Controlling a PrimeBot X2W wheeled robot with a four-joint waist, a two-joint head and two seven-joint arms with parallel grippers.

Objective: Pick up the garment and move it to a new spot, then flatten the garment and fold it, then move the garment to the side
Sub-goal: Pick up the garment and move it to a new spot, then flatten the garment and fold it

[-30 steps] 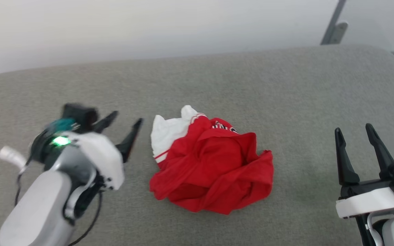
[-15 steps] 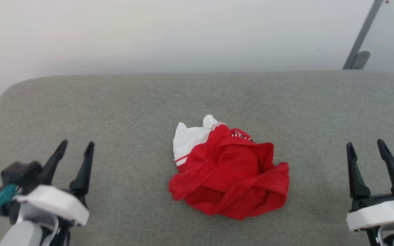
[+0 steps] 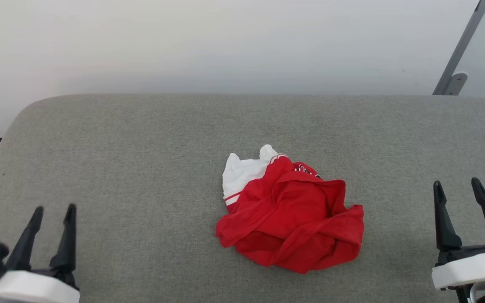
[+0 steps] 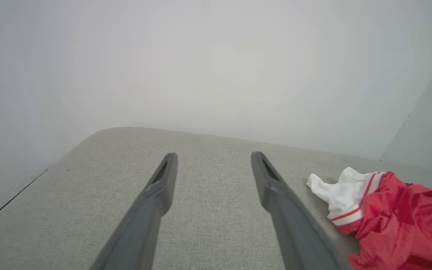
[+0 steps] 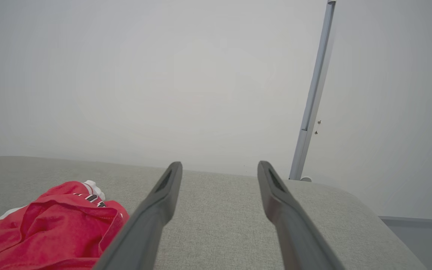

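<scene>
A: What are the hands doing?

B: The left gripper [image 3: 55, 207] is sitting at the near left with its two dark fingers spread apart, holding nothing. The right gripper [image 3: 456, 182] is mirroring it at the near right, also parted and empty.

A: And the garment [image 3: 293, 223]?

B: It is lying in a crumpled heap on the grey cushion [image 3: 141, 147], between the two grippers and well apart from both. A white sleeve is poking out at its far left, and red cloth is bunching over the rest.

A: Why are they standing so wide?

B: I'm judging that the arms are flanking the heap so either can reach in, with jaws ready for a raised fold. The pick-up is not yet begun.

A: And beyond that?

B: A pale wall [image 3: 225, 42] is running behind the cushion, with a metal post [image 3: 461, 46] leaning at the far right.
</scene>
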